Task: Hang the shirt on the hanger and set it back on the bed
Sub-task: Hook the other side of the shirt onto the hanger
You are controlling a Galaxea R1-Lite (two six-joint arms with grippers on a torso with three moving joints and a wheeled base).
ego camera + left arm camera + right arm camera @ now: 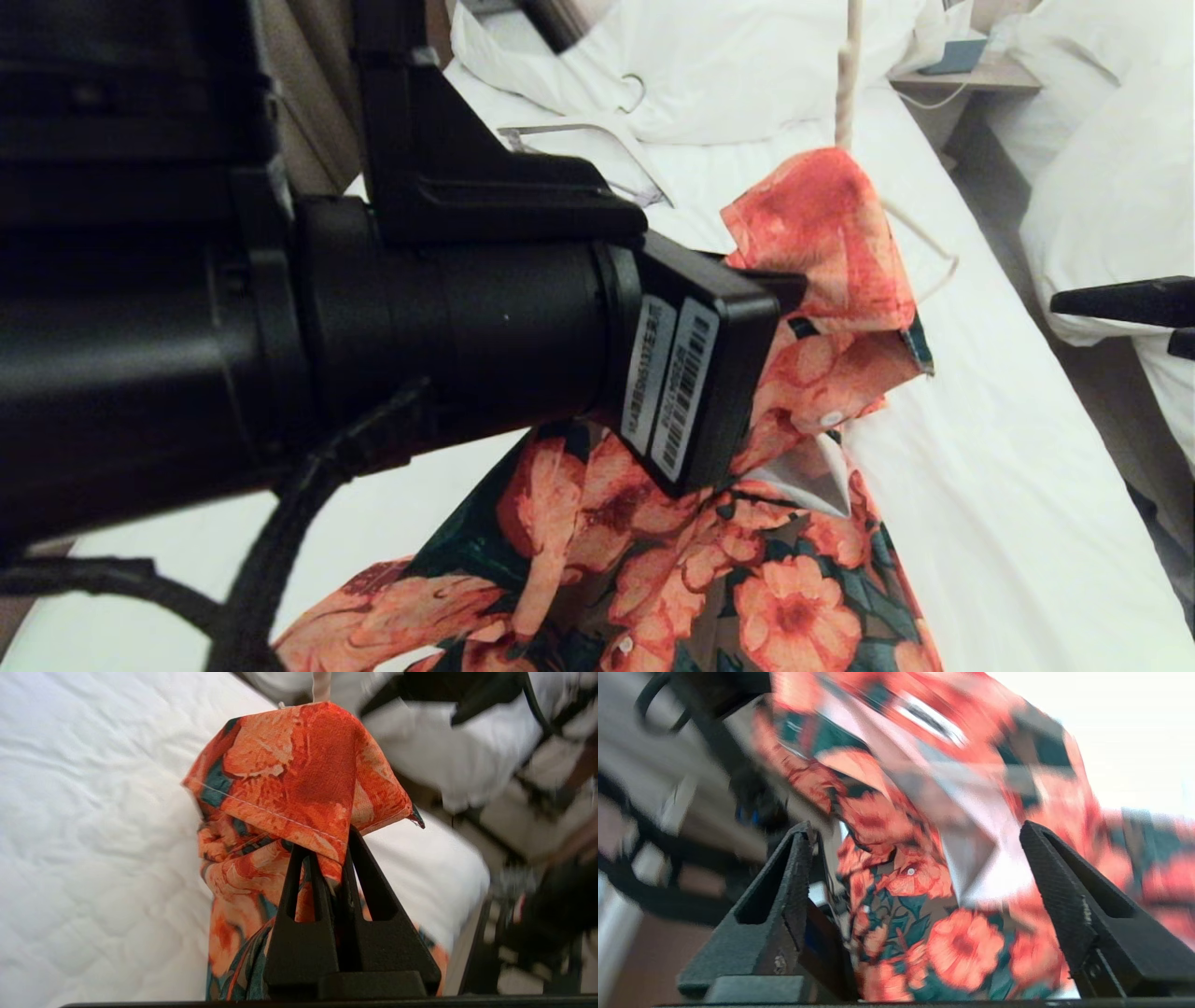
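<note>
The flowered shirt (822, 243) is lifted at one end above the white bed (980, 467), and the rest trails down toward the bed's near end. My left gripper (789, 285) is shut on a fold of the shirt (299, 765) just below its raised peak. The cream hanger's twisted neck (848, 84) rises from that peak and leaves the picture at the top. A loop of its wire (938, 247) pokes out beside the cloth. My right gripper (916, 828) stands open and empty, off to the right and facing the shirt (924, 933).
A thicker white hanger with a grey crossbar (597, 140) lies near the big pillow (709, 75) at the bed's head. A second white bed (1111, 187) stands to the right across a narrow aisle. My left arm (280, 308) blocks much of the head view.
</note>
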